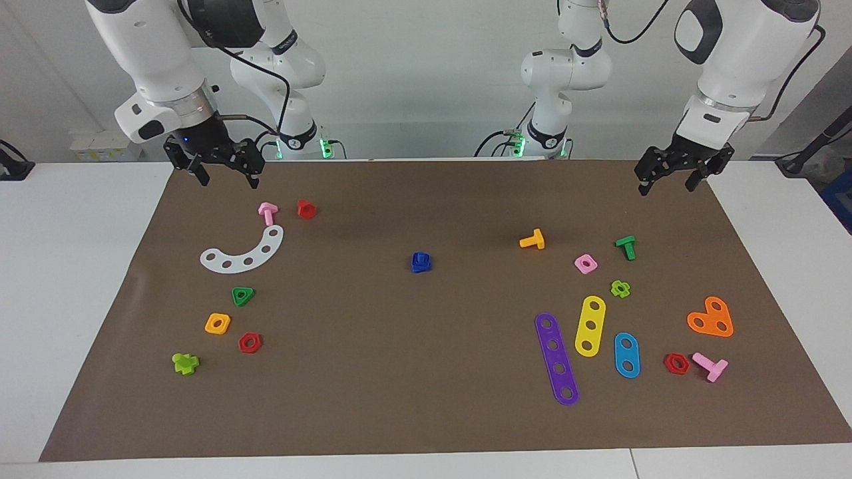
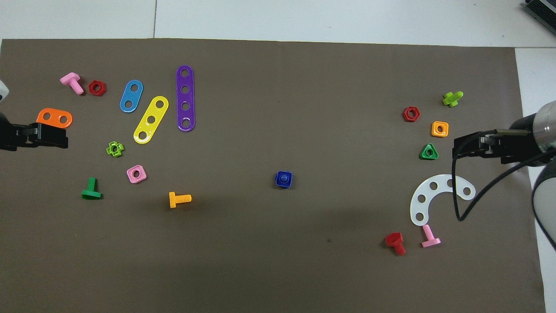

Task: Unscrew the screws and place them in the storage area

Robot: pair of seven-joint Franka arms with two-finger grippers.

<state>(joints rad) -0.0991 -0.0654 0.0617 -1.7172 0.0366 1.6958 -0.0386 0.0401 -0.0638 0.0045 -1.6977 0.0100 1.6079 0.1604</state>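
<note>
Facing view, blue screw (image 1: pixel 421 262) mid-mat, both arms waiting.

screw (image 1: pixel 421 262) mid-mat, storage area (image 1: pixel 229 279) toward right arm's end

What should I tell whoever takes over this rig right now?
Left tool: open, holding nothing, raised over the mat's edge at the left arm's end, waiting.
Right tool: open, holding nothing, raised over the mat near the green triangular nut.
Blue plastic screw-and-nut piece: mid-mat, alone, the screw seemingly seated in its square nut, untouched.
Storage area: loose coloured nuts and bolts around the white curved five-hole strip, at the right arm's end.
Done: nothing on this blue piece.
Left: grip it, unscrew it, place the screw by the white strip.
</note>
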